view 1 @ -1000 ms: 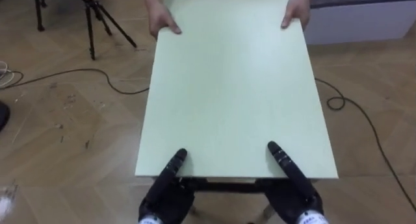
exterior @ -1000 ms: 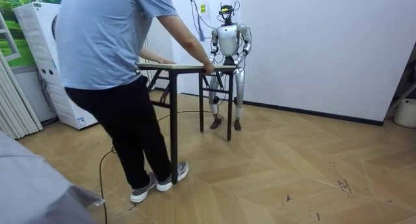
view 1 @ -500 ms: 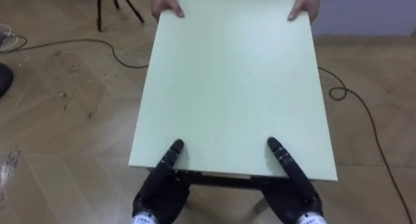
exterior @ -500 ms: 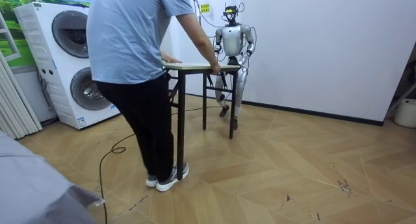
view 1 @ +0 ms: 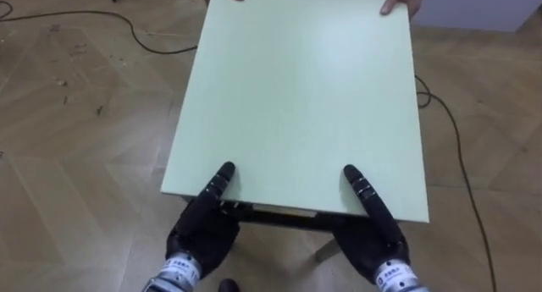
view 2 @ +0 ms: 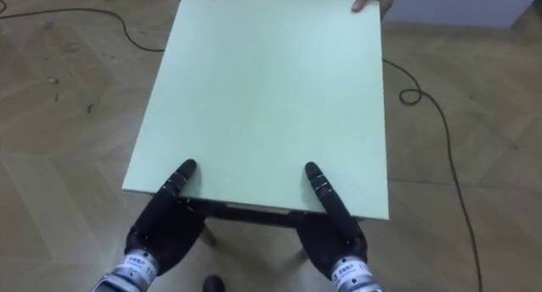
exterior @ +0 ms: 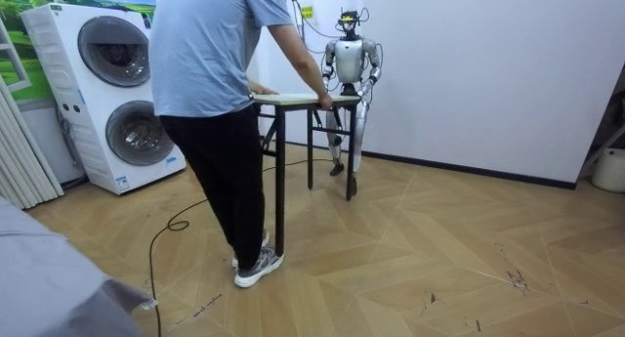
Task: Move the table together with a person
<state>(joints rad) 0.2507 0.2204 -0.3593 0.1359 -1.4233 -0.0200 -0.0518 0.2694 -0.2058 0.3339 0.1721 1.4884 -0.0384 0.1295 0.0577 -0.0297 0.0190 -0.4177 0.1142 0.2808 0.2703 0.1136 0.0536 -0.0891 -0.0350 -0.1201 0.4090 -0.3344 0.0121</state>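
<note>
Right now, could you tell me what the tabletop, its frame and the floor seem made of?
The tabletop likely is laminated board: pale green, matte, no grain. Its frame seems painted metal: dark, thin bars. The floor looks like wood or wood-look laminate: grained herringbone planks.

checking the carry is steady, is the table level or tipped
Level. In the room view the table top runs flat from the person to the robot's end, neither end visibly higher.
</note>
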